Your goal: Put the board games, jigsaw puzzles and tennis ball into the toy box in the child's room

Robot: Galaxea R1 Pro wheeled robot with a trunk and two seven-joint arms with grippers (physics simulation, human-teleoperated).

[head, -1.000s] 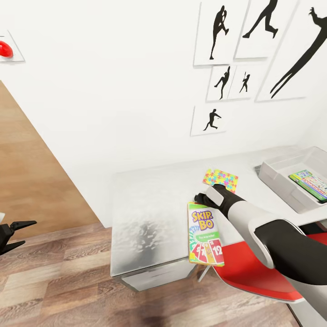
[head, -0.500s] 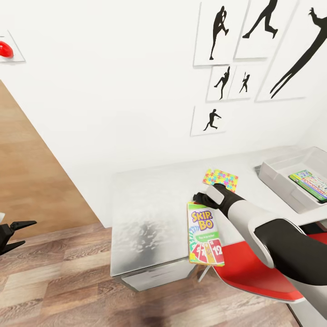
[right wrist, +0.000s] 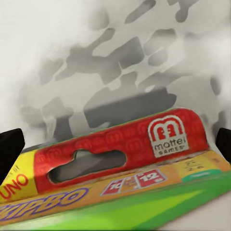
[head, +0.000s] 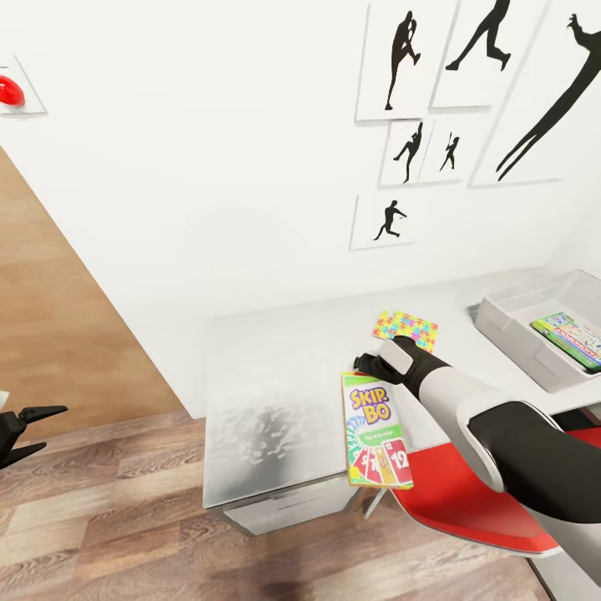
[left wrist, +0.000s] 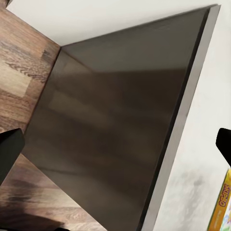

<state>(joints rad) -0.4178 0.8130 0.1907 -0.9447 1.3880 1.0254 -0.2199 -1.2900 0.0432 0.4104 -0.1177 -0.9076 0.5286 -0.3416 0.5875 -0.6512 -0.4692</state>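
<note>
The red-orange-green SKIP-BO board game (head: 373, 430) lies flat near the front edge of the pale table (head: 275, 376). My right gripper (head: 366, 365) is at the box's far end, open. Close up, its dark fingertips (right wrist: 9, 147) stand wide on either side of the box's red hanger end (right wrist: 144, 139). A jigsaw puzzle (head: 406, 327) lies just beyond that gripper. At the right sits the grey toy box (head: 509, 321) with a green-edged board game (head: 576, 338) inside. My left gripper (head: 33, 424) hangs open over the floor at far left. The SKIP-BO box's corner (left wrist: 222, 207) appears in the left wrist view.
A red chair (head: 467, 492) is tucked under the table beneath my right arm. Black silhouette pictures (head: 401, 63) hang on the white wall behind. A dark grey cabinet side (left wrist: 110, 139) stands over the wood floor (head: 108, 509).
The SKIP-BO box and my right gripper have both shifted slightly to the left on the table. The left arm has not moved.
</note>
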